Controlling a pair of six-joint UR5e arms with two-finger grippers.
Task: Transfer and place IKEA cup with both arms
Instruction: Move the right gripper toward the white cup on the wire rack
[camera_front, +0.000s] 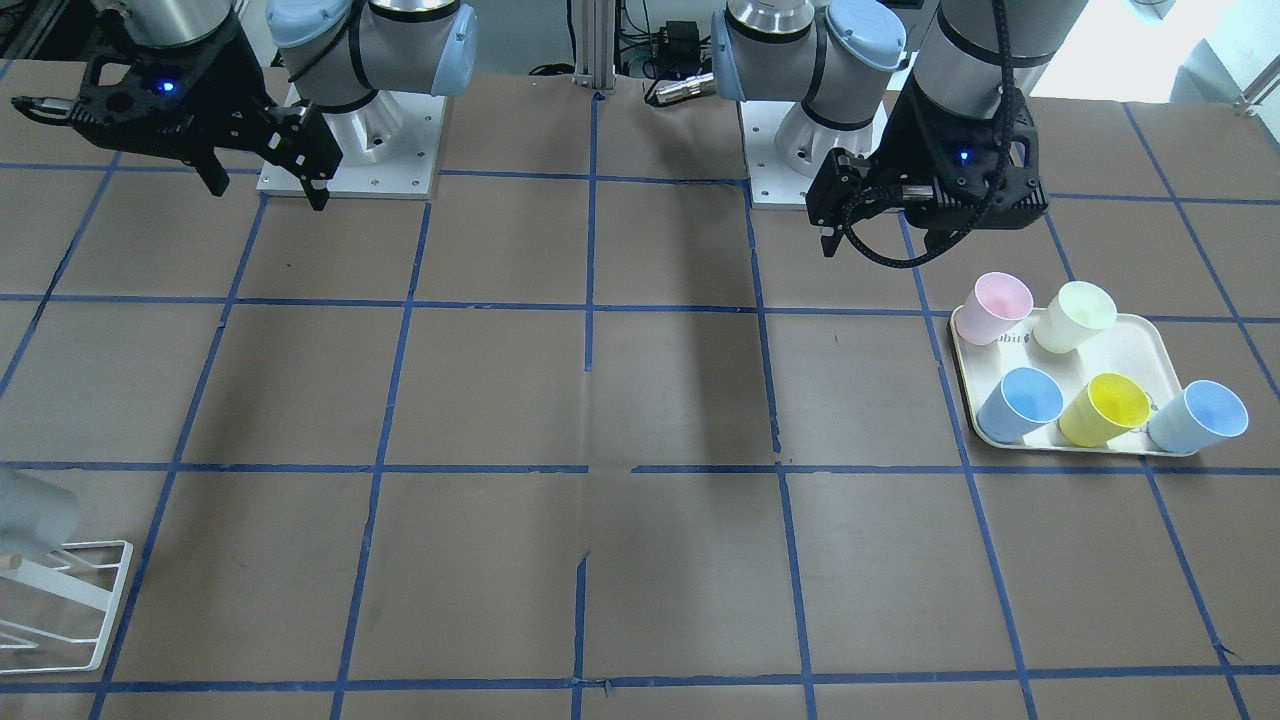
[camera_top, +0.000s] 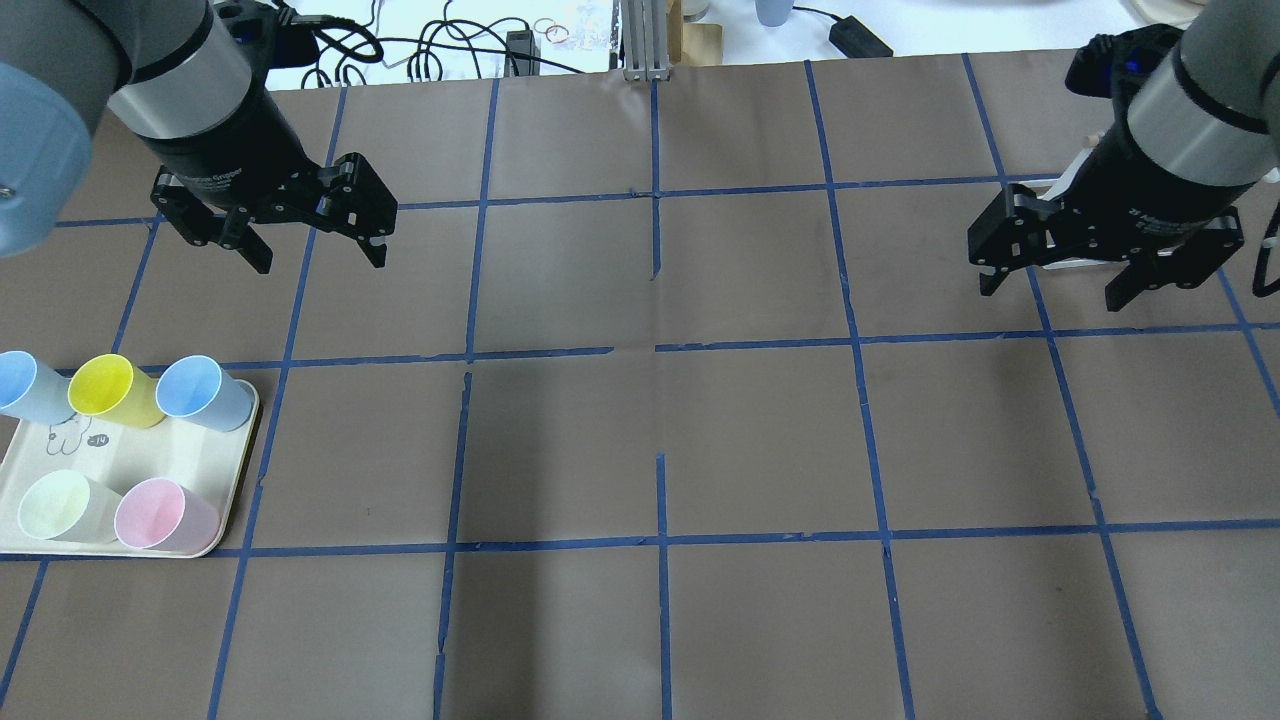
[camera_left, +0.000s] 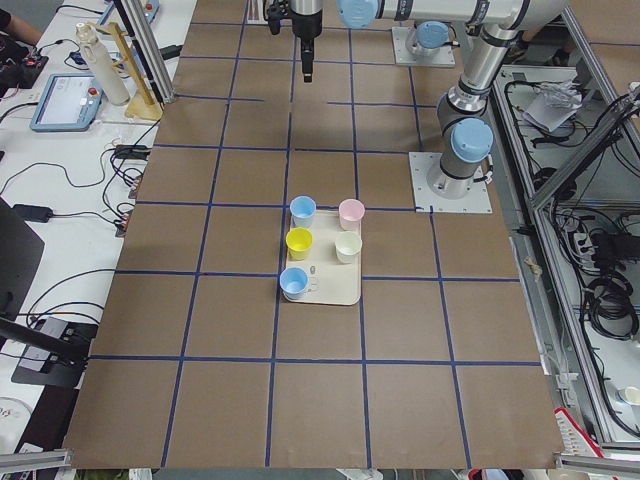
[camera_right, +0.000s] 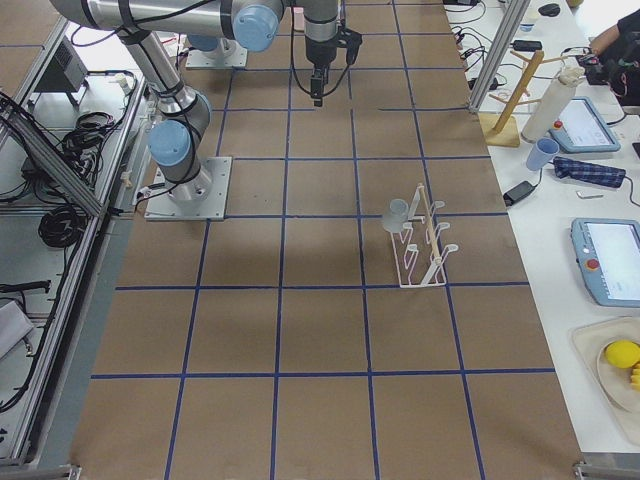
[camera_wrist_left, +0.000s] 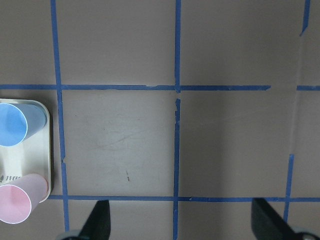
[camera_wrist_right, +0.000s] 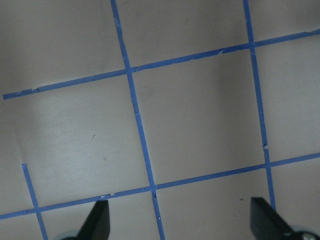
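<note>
The pale grey IKEA cup (camera_front: 28, 518) hangs on a peg of a white wire rack (camera_front: 75, 590) at the table's far end on my right side. It also shows in the exterior right view (camera_right: 397, 212). My right gripper (camera_top: 1052, 295) is open and empty, held above the table away from the rack. My left gripper (camera_top: 320, 262) is open and empty, above the table just beyond the tray. Both wrist views show wide-open fingers over brown table: left gripper (camera_wrist_left: 185, 225), right gripper (camera_wrist_right: 182, 225).
A cream tray (camera_top: 130, 460) on my left side holds two light blue cups (camera_top: 200, 390), a yellow cup (camera_top: 108, 388), a pale green-cream cup (camera_top: 60, 505) and a pink cup (camera_top: 160, 515). Blue tape lines grid the brown table.
</note>
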